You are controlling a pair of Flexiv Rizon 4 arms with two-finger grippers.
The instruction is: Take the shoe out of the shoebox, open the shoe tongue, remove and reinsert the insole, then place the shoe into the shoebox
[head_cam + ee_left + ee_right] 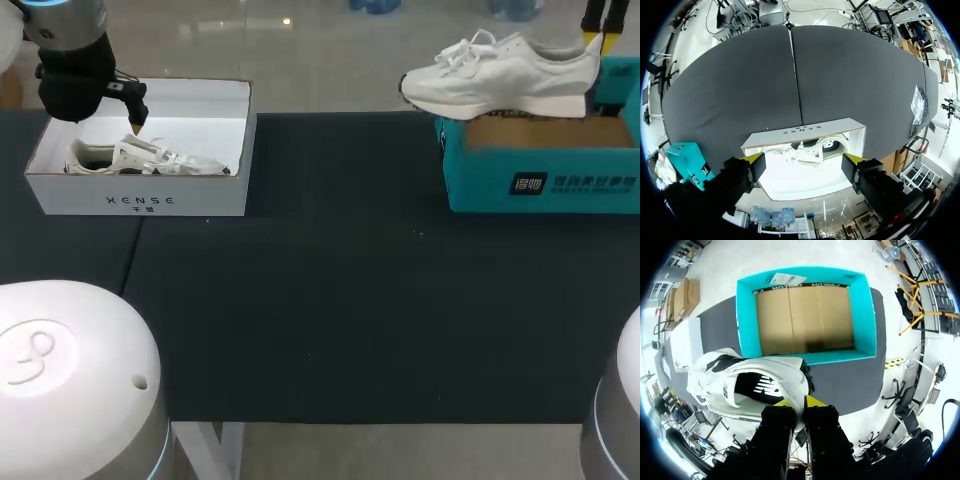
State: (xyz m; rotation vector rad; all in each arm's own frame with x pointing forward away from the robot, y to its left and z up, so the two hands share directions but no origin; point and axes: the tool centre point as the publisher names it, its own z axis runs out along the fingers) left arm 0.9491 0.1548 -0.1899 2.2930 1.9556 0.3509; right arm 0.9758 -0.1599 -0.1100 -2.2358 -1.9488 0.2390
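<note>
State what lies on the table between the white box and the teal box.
Nothing does. The head view shows only bare dark mat between the white box and the teal box.

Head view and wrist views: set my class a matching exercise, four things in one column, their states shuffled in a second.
Things
1. white sneaker
2. teal shoebox
3. white shoebox
4. left gripper

States
A. empty, bare cardboard floor
B. open, over a box
C. gripped at the heel by the right gripper
D. holds a pale shoe

Pairs: 1-C, 2-A, 3-D, 4-B
</note>
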